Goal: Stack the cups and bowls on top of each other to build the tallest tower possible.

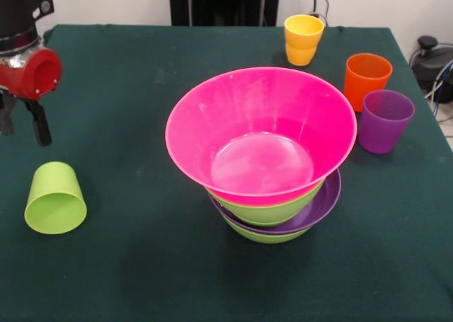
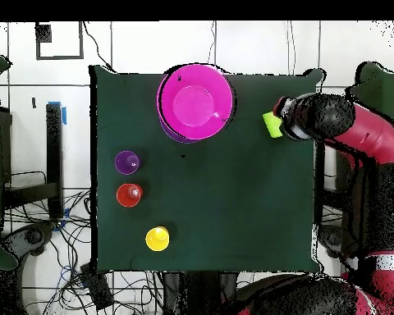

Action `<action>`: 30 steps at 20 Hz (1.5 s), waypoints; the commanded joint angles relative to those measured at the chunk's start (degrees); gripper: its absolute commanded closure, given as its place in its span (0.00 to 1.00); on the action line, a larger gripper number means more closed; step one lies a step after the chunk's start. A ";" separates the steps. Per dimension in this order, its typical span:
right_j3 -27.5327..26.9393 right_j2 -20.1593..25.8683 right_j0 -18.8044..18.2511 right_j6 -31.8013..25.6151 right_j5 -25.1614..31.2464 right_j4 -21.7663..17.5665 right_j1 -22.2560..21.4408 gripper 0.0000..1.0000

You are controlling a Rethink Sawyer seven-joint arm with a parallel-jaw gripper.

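Pincer [image 1: 21, 124]: empty, fingers apart, above the green cup [image 1: 55, 198].
Green cup: on its side, on the bench [image 1: 141, 265].
Tower [image 1: 265, 159]: mid-bench.
Advice: descend straight, grip the cup wall.

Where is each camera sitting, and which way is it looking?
Front view: across the table from the robot, facing it; shows the gripper beside the lime green cup.
Overhead view: above the table, looking straight down; shows the red and black arm.
Both show the pink bowl topping the tower.
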 commanded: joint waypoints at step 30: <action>0.23 -4.05 11.34 8.27 20.18 5.23 -14.32 0.00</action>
